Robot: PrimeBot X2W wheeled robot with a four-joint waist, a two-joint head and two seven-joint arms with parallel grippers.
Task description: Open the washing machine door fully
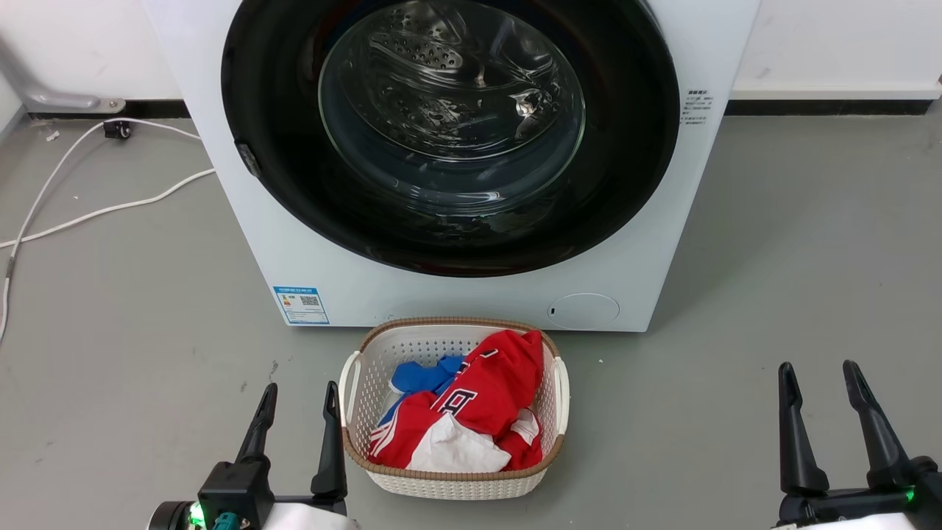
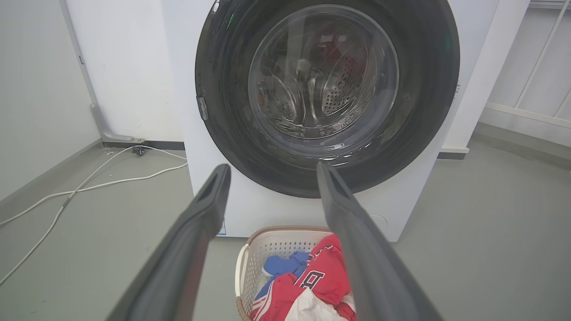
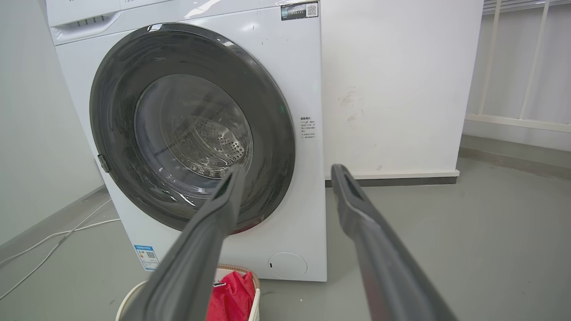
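**Door not opened yet, nothing started as far as I can tell**

Standing here watching: the washing machine door (image 1: 450,132) sits flat against the front of the washing machine (image 1: 456,302), completely shut, with the steel drum showing through the glass. So basically the whole job is left.

Both arms hang low and well back from the machine. The left gripper (image 1: 301,386) has its fingers spread and empty, just beside the laundry basket (image 1: 449,322) on the floor. The right gripper (image 1: 817,365) is also spread, holding nothing, off to the other side.

My guess is that the small tab (image 1: 248,158) on the door's left edge is where it gets pulled. Reaching, unlatching and swinging wide all remain to be done.
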